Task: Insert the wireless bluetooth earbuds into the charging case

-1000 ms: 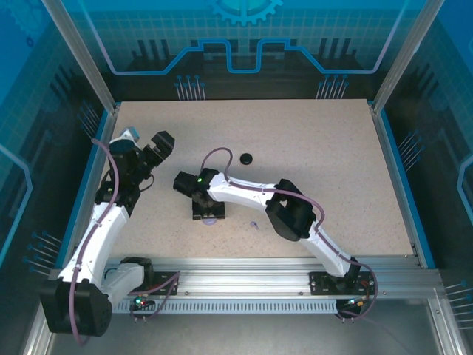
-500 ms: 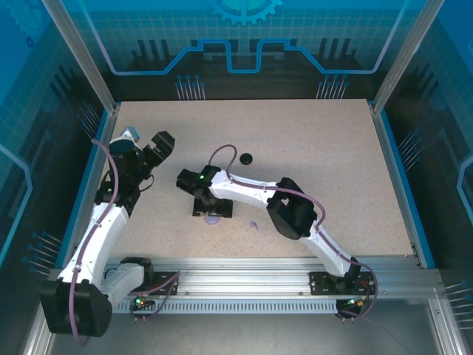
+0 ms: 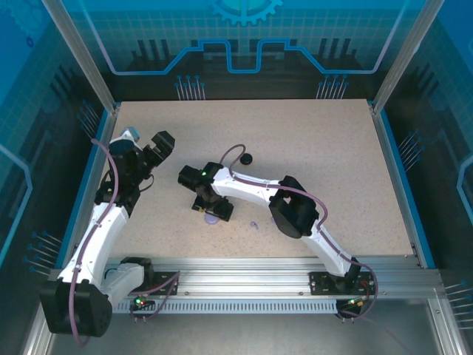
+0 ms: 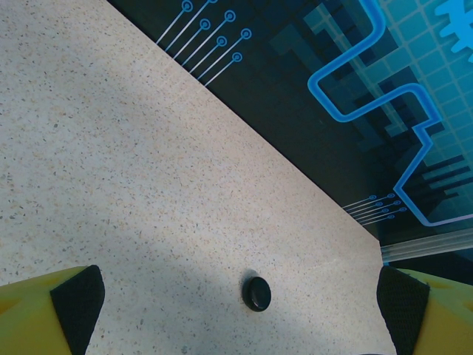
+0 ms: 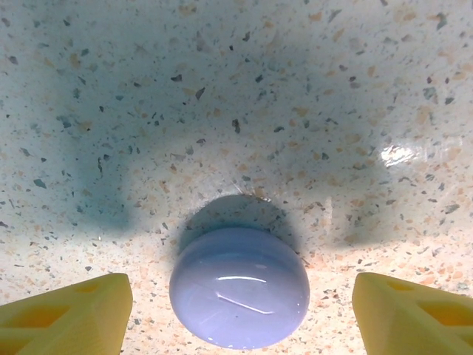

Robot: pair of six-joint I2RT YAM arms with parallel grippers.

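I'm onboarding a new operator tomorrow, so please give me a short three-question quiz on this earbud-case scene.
1. What colour is the round case lying between the right gripper's fingers?
2. True or false: the left gripper is shut.
3. In the top view, the black case lies: A) farther from the arm bases than the round case; B) nearer to them; C) stacked on it.
Key: 1 lilac; 2 false, it is open; 3 A.
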